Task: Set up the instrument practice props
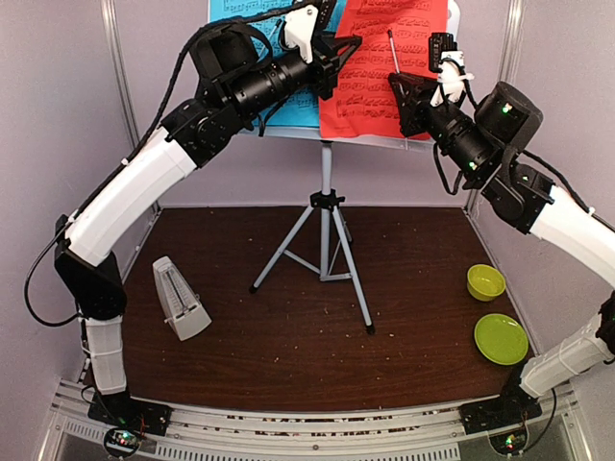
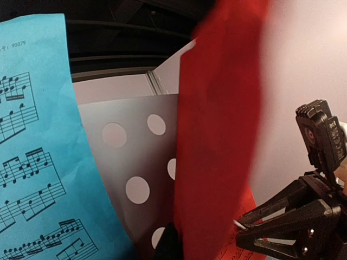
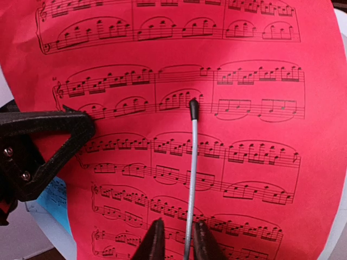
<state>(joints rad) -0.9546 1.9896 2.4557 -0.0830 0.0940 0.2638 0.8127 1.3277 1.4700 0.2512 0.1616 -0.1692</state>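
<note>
The white perforated music-stand desk [image 1: 298,132] [image 2: 130,162] stands on its grey tripod [image 1: 327,240] at the back. A blue sheet [image 1: 245,10] [image 2: 38,162] rests on its left half and a red sheet [image 1: 384,67] [image 3: 244,135] on its right. My left gripper [image 1: 338,58] [image 2: 181,246] is shut on the red sheet's left edge [image 2: 217,135]; only one dark finger [image 2: 169,244] shows. My right gripper [image 1: 399,91] [image 3: 176,238] stands slightly open around a thin grey rod [image 3: 191,162] with a black tip, in front of the red sheet. The white metronome [image 1: 180,300] sits on the table at the left.
A lime-green bowl [image 1: 485,281] and a lime-green plate [image 1: 501,338] lie at the table's right edge. The tripod's legs spread across the middle of the brown tabletop [image 1: 288,336]. Both arms reach high over the table toward the desk.
</note>
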